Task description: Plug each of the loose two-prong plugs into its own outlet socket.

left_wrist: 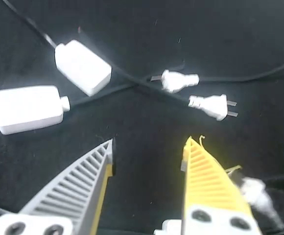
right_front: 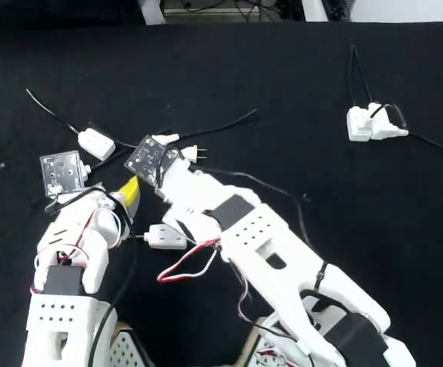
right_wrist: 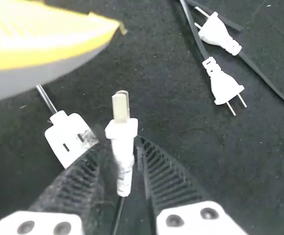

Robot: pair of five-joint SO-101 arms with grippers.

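1 plug (right_wrist: 120,131) clenched in right gripper (right_wrist: 117,148), socket (right_wrist: 68,138) seemingly just beside, left gripper (left_wrist: 151,144) released

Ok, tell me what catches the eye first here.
The right gripper is shut on a white plug, prongs forward, close beside an outlet socket on the black table. The left gripper hangs open, with a loose plug and a second loose plug lying beyond it. At the table's far right, another socket seems already plugged.
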